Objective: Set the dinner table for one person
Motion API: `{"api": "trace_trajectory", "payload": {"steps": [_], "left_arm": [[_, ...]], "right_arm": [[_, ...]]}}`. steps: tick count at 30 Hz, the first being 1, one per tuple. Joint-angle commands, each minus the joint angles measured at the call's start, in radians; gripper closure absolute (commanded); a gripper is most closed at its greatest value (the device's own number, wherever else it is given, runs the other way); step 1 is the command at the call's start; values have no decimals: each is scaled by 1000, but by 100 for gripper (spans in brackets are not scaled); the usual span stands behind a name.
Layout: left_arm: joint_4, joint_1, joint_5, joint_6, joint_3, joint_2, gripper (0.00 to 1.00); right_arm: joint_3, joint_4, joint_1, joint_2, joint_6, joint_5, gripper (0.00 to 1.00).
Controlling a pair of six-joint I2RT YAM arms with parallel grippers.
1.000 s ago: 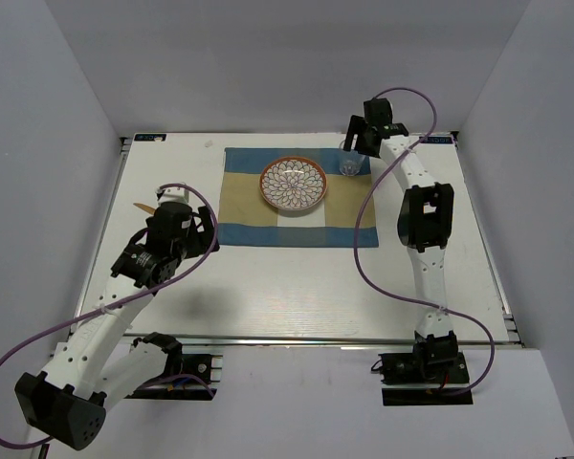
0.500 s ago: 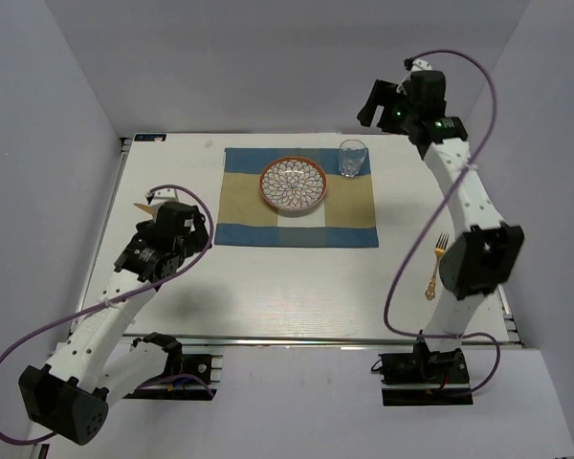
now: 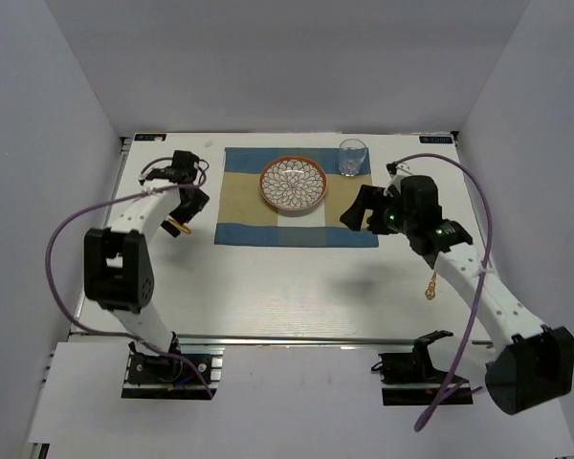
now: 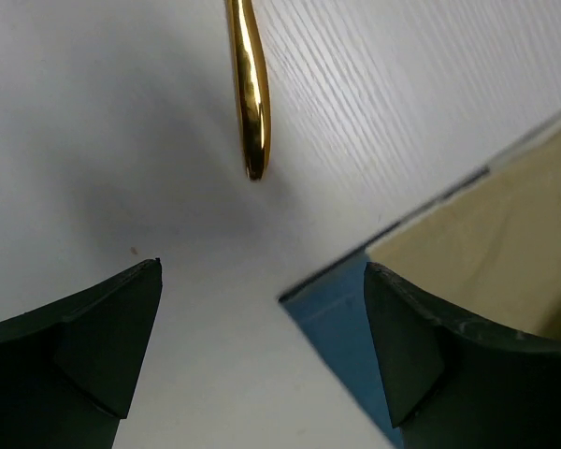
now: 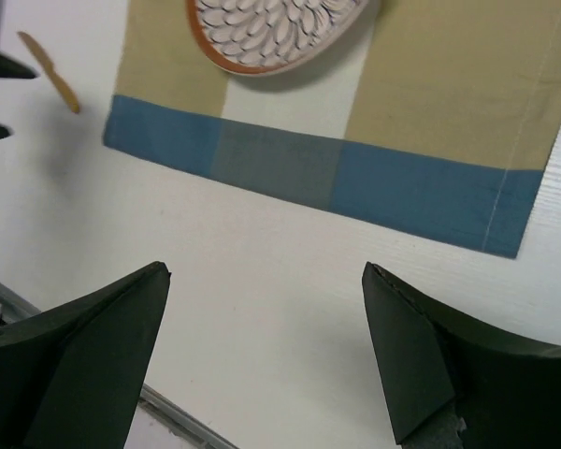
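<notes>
L gripper (image 4: 262, 271): jaws released, empty. Gold handle (image 4: 251, 103) lies on table (image 4: 103, 140) ahead of jaws; placemat (image 4: 477, 215) corner ahead-right.
R gripper (image 5: 265, 271): jaws released, empty. Plate (image 5: 280, 28) ahead.

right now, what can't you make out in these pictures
Gold utensil, left wrist view: top edge cuts off its head, so its type is unclear.
Second gold utensil, top view: right arm covers most of it; too small to name.
Plate, right wrist view: top edge cuts most off.
</notes>
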Motion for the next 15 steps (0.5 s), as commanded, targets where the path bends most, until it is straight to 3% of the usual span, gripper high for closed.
{"api": "trace_trajectory", "payload": {"steps": [1, 6, 15], "left_arm": [[-90, 74, 11, -117, 133, 123, 2], [-170, 148, 17, -114, 317, 257, 3], [-112, 217, 70, -84, 279, 335, 12]], "right_arm": [[-13, 16, 13, -133, -6, 12, 11], [-130, 13, 27, -265, 1, -50, 11], [-151, -16, 25, -354, -15, -79, 11]]}}
